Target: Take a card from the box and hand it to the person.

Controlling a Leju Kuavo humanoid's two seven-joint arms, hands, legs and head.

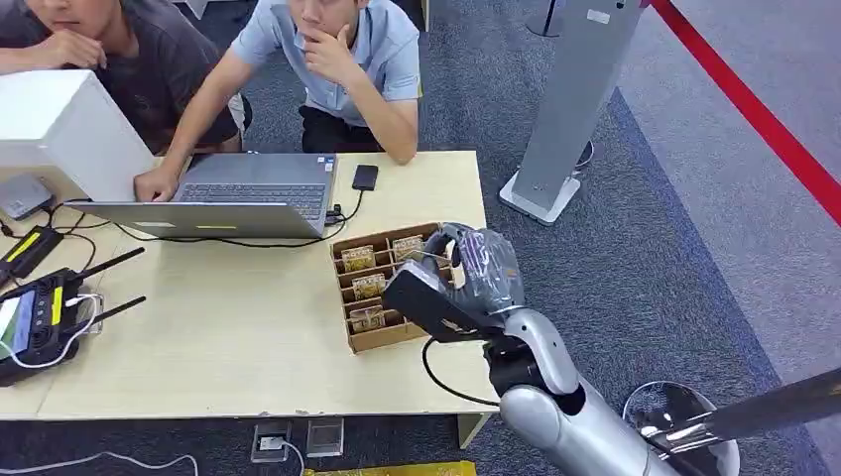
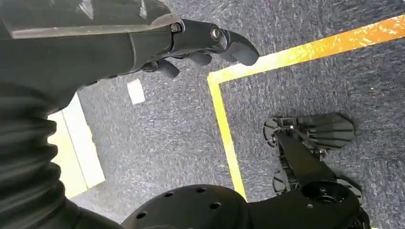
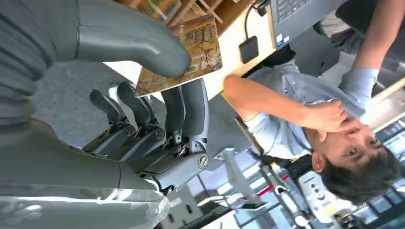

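Observation:
A brown cardboard box [image 1: 385, 338] with dividers stands near the table's right edge, with several patterned cards [image 1: 358, 258] upright in its slots. My right hand [image 1: 464, 270] hovers over the box's right side, wrapped in clear plastic. Its thumb [image 3: 136, 40] and fingers [image 3: 184, 107] pinch a brown patterned card [image 3: 196, 50] just above the box. My left hand [image 2: 205, 40] hangs over the carpet floor, holding nothing, fingers loosely extended. A person in a light blue shirt [image 1: 342, 55] sits across the table, chin resting on a hand, also seen as the same person [image 3: 296, 114] beyond the card.
An open laptop [image 1: 248, 193] and a black phone [image 1: 365, 177] lie behind the box. A second person [image 1: 119, 59] sits at the far left beside a white case [image 1: 60, 124]. A radio controller [image 1: 35, 317] lies at the left edge. A grey pillar stand [image 1: 570, 99] rises right of the table.

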